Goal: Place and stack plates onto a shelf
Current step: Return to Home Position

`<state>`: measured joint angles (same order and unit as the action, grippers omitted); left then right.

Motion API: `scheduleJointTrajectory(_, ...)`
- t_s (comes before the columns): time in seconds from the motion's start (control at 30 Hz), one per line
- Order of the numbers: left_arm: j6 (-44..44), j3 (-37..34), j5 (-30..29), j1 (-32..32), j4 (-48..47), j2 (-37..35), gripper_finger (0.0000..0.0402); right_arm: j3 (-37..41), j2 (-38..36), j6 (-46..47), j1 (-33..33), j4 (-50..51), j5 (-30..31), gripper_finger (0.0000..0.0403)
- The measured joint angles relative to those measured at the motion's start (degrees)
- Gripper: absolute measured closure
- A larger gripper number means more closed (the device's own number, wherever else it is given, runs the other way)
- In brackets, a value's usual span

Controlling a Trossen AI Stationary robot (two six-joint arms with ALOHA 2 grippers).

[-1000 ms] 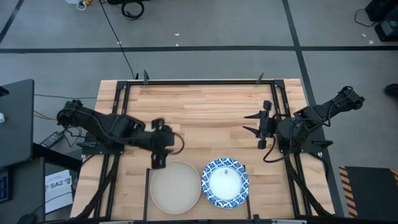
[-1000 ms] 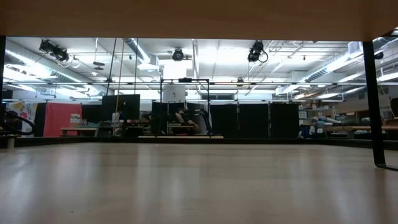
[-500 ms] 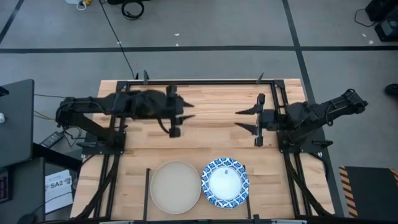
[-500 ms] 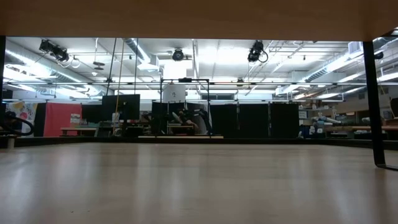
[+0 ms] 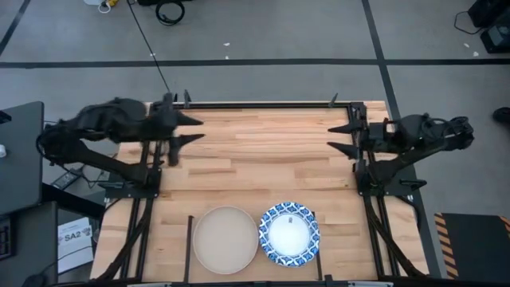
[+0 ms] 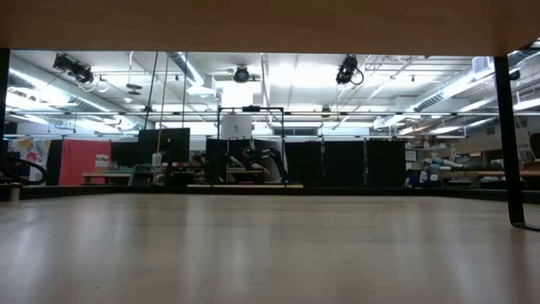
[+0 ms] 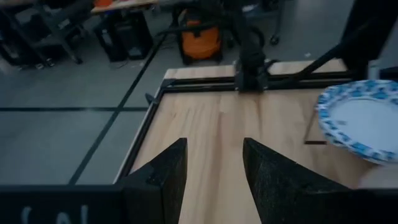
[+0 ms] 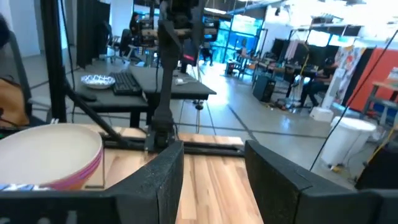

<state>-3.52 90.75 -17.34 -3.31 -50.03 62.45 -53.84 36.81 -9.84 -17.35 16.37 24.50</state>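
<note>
Two plates lie flat at the table's near edge, between thin black bars of the shelf (image 5: pixel 189 247). One is a pale beige plate (image 5: pixel 225 239) and to its right is a blue-rimmed white plate (image 5: pixel 288 233). In the right wrist view a pink rim (image 8: pixel 94 167) shows under the beige plate (image 8: pixel 50 149). My left gripper (image 5: pixel 199 129) hovers open near the table's far left, pointing right, with nothing between its fingers (image 7: pixel 165 177). My right gripper (image 5: pixel 331 137) hovers open at the far right, pointing left, also holding nothing.
Black frame rails (image 5: pixel 263 104) run along the table's far edge and down both sides. Bare light wood (image 5: pixel 263 159) lies between the two grippers. Another blue-rimmed plate (image 8: pixel 97 79) sits on a black desk beyond the table, beside a keyboard.
My left gripper has risen from beside the beige plate and swung toward the far left of the table, tipping up from pointing down to pointing nearly level. My right gripper has drawn back toward the right edge and a little toward the far edge. Both plates have stayed still.
</note>
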Motion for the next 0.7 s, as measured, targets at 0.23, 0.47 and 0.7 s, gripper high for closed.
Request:
scheduleJointTrajectory(0.23, 3.25, -10.74, -5.22, -5.89, 0.82, -13.92, 0.0239, 0.04, -7.86, 2.67, 0.0, 8.0, -0.17, 0.0227)
scheduleJointTrajectory(0.47, 4.45, -24.92, -6.98, -7.95, 8.25, -27.28, 0.0239, 0.04, -13.19, 2.34, -0.01, 11.89, -0.19, 0.0227)
scheduleJointTrajectory(0.7, 5.26, -37.45, -7.04, -7.89, 12.51, -37.79, 0.0239, 0.06, -16.99, 2.39, -0.01, 16.7, -0.19, 0.0227)
